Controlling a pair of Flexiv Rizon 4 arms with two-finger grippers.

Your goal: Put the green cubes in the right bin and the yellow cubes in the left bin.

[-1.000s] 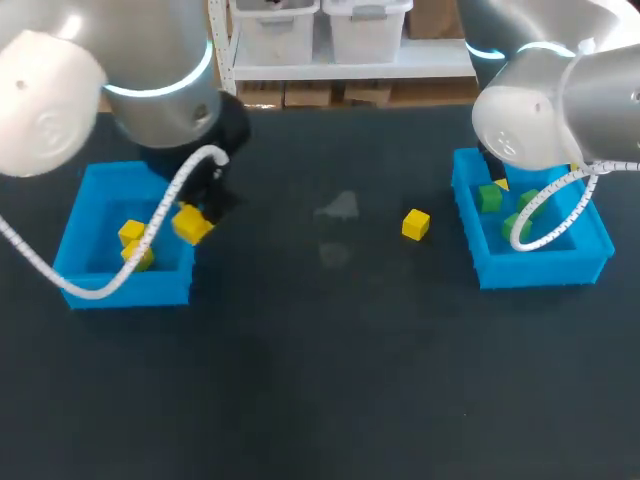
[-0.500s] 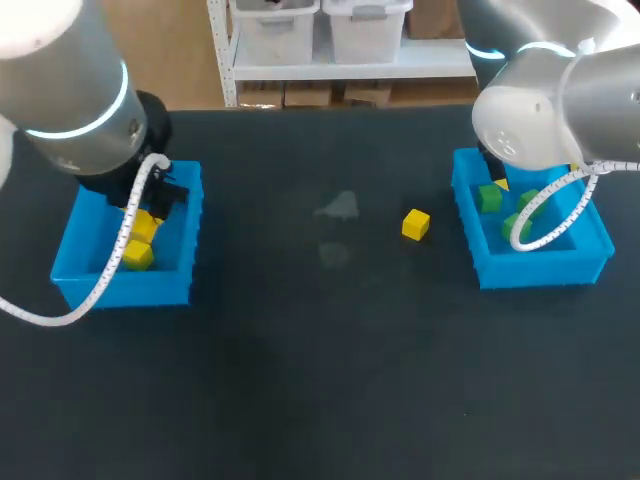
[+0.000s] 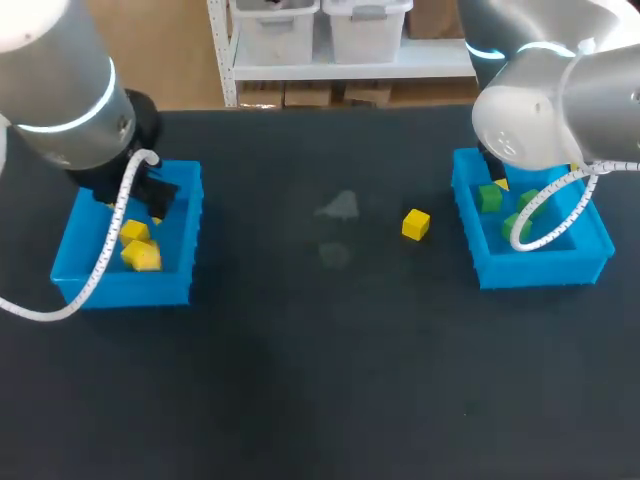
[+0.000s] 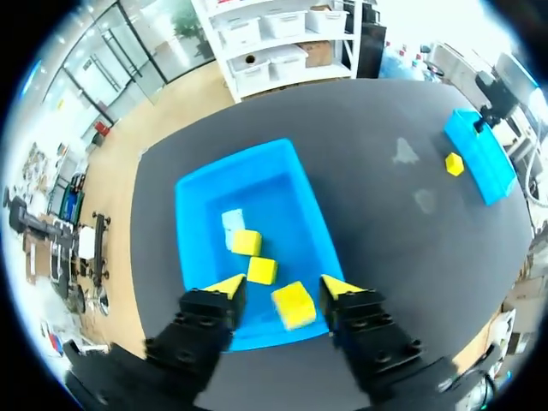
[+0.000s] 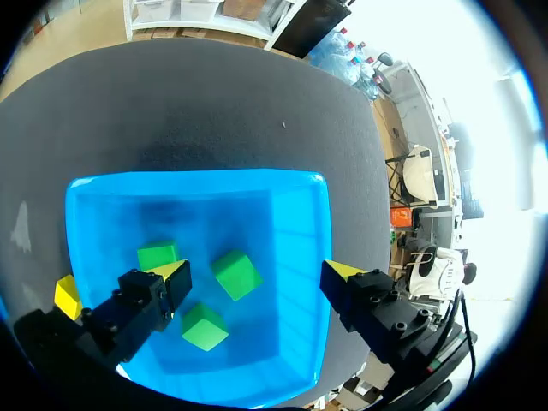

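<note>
The left hand [image 4: 282, 287] hangs wide over the left bin [image 4: 201, 197], perhaps three yellow cubes [image 4: 261, 271] inside. The right hand [image 5: 254, 269] gapes.

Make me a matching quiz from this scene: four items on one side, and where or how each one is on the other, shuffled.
1. left bin
2. right bin
3. loose yellow cube
4. left pincer

a. on the table between the bins
b. holds green cubes
c. open, above the left bin
d. holds yellow cubes

Pairs: 1-d, 2-b, 3-a, 4-c.
</note>
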